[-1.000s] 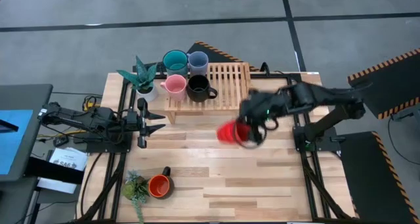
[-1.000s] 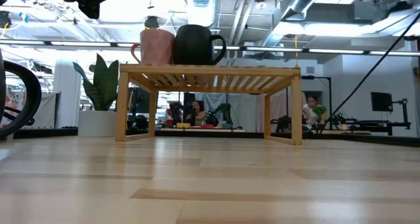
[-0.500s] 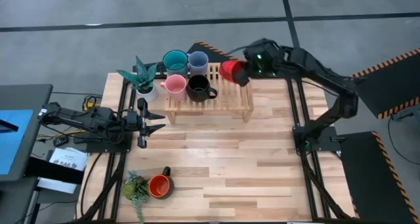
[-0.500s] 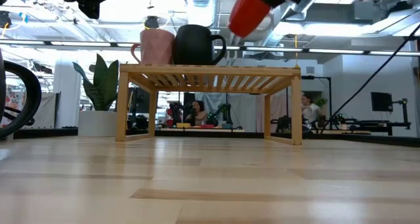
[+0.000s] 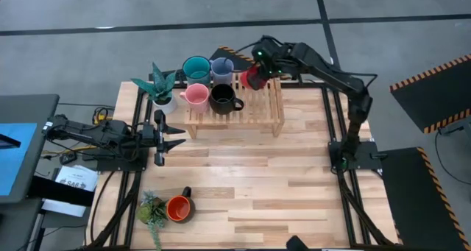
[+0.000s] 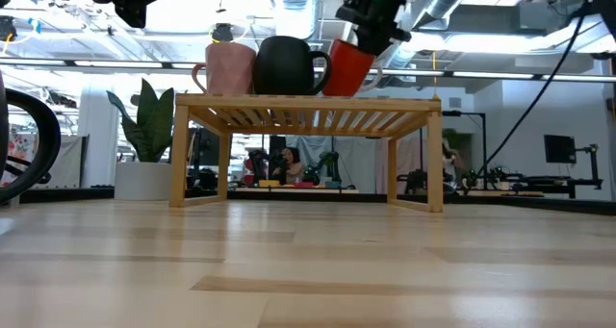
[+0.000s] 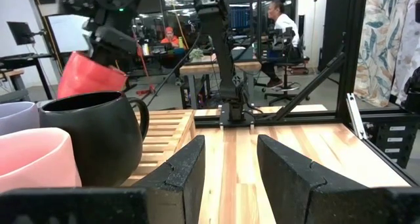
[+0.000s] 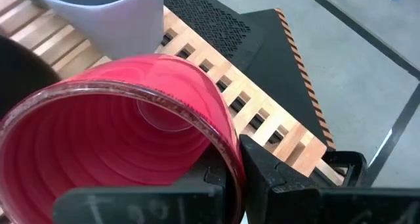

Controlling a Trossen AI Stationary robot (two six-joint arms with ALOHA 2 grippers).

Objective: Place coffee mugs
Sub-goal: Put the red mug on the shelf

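Red glaze marks the mug in hand: the red mug [image 5: 252, 79] is held tilted by the right gripper [image 5: 263, 65], whose fingers are clamped on its rim, one pad inside and one outside as the right wrist view shows. It is carried over the wooden slatted rack [image 5: 259, 104], just beside the black mug [image 5: 223, 97] and near the grey-blue mug [image 5: 221, 68]. In the low view its base appears low at the rack's top, still leaning, and contact with the slats cannot be confirmed.

The step in hand is judged to be the setting-down of this mug on the rack. To be done well, the mug is best levelled before it is lowered, so that the whole base meets the slats at once. A gap should be kept from the black mug's handle, which points toward the red mug. The grip should be let go only when the mug is seen to rest flat, and the gripper lifted straight up so the rim is not dragged.

The teal mug [image 5: 196, 68] and pink mug [image 5: 196, 96] are already placed on the rack. The orange mug [image 5: 179, 207] is left on the table [image 5: 294, 177] near the front, beside a small plant. The left gripper [image 5: 171, 136] is parked near the table's left edge, its fingers spread apart and empty.
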